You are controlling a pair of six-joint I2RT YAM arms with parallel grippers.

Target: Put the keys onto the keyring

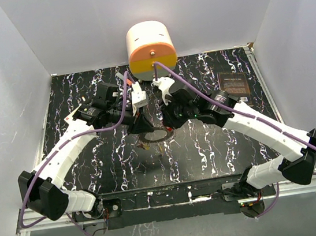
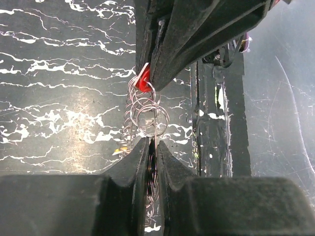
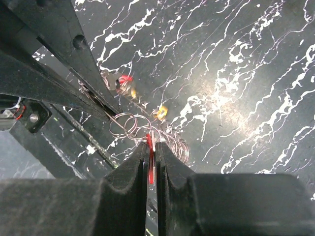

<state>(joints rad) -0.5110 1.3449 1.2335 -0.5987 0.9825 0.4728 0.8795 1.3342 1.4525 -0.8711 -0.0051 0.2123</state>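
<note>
The keyring (image 2: 147, 110), a ring of small silver wire loops, hangs well above the dark marbled table between both grippers. My left gripper (image 2: 152, 142) is shut on its near edge, with loops pinched between the pads. My right gripper (image 3: 152, 145) is shut on a red key (image 3: 149, 162), whose tip touches the keyring (image 3: 133, 125). From the left wrist the same red key (image 2: 143, 83) shows at the right fingertips. In the top view the keyring (image 1: 155, 134) lies under both grippers, left (image 1: 142, 123) and right (image 1: 167, 120). Another red key (image 3: 125, 78) and yellow keys hang from the keyring.
A cream-and-orange round drawer unit (image 1: 150, 49) stands at the back centre, close behind both wrists. A dark card (image 1: 233, 82) lies at the back right. White walls close in the table (image 1: 94, 167) on three sides.
</note>
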